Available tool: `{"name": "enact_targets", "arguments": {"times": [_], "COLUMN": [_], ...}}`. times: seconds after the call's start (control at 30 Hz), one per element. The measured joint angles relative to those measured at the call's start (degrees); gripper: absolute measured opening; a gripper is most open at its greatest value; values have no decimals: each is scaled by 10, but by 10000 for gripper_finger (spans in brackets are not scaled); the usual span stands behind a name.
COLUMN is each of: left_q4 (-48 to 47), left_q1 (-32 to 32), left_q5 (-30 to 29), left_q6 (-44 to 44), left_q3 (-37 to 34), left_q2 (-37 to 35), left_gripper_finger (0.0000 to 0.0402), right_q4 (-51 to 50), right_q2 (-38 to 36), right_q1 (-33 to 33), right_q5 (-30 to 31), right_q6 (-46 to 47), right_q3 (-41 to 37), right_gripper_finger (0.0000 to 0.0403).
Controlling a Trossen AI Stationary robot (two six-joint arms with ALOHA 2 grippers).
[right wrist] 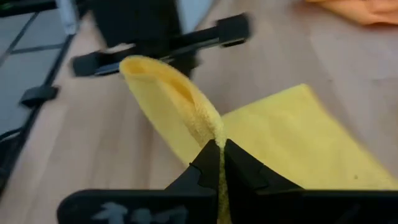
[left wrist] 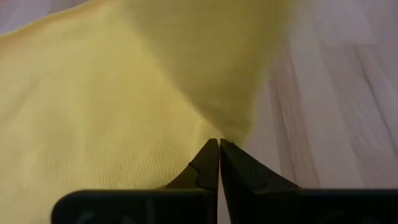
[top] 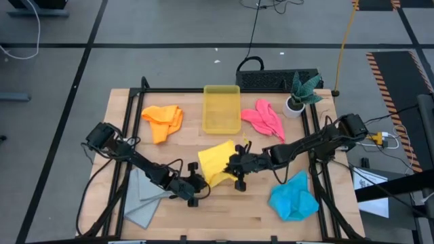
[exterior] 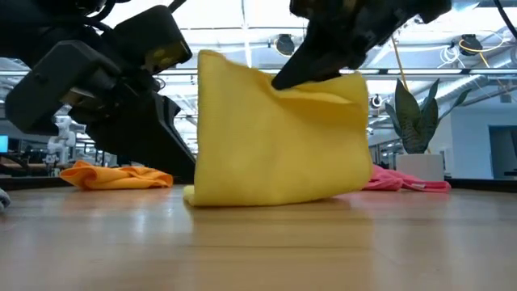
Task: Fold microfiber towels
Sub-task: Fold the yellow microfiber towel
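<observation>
On the left of the wooden table (top: pixel 224 203), near the front edge, the light grey towel (top: pixel 141 200) lies flat, partly under the left arm, and the orange towel (top: pixel 163 120) sits crumpled toward the back left corner with bare wood around it. The left gripper (top: pixel 198 181) is low at the front centre, its fingers pressed together on a corner of the yellow towel (top: pixel 218 161); in the left wrist view the fingertips (left wrist: pixel 214 163) meet right at the cloth's edge. The yellow towel is at the middle of the table, lifted so that in the low view it stands as a raised sheet (exterior: pixel 279 133) whose lower edge touches the wood. Just behind it, at the back centre, stands the translucent yellow bin (top: pixel 222 108), and nothing can be seen inside it. The right gripper (top: pixel 239 163) comes in from the right and pinches the towel's upper edge, fingers closed on a fold of yellow cloth (right wrist: pixel 186 106) in the right wrist view. Farther right, the pink towel (top: pixel 263 118) lies bunched between the bin and the potted plant (top: pixel 298 95) at the back right corner. The bright blue towel (top: pixel 293 198) is heaped near the front right edge, apart from the others. The widest open wood is along the front centre.
</observation>
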Motion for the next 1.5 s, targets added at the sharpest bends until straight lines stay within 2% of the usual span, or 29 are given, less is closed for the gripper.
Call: {"name": "enact_targets", "arguments": {"times": [0.17,0.27,0.33,0.47,0.53,0.8,1.03,1.13,1.33,1.5], "left_q4": [3,13,41,124,162,260,244,187,37,-65], "left_q1": [-8,17,41,79,83,56,35,22,-3,-5], "left_q5": [-96,-98,-76,26,59,114,135,95,-52,-122], "left_q6": [10,22,44,82,81,114,130,131,81,13], "left_q3": [0,0,0,0,0,1,12,13,13,12], "left_q2": [-5,5,24,75,95,135,119,81,8,-1], "left_gripper_finger": [19,15,6,8,7,8,9,7,11,15], "right_q4": [2,12,13,10,9,6,7,7,10,19], "right_q2": [0,0,0,0,0,-33,-26,-11,17,36], "right_q1": [29,34,36,36,36,47,46,36,14,-12], "right_q5": [-12,-11,-11,-11,-11,-11,-10,-10,-14,-36], "right_q6": [1,2,1,-2,-1,6,8,8,8,8], "right_q3": [0,0,0,0,0,0,0,0,0,0], "right_gripper_finger": [2,2,2,2,2,2,2,2,2,2]}}
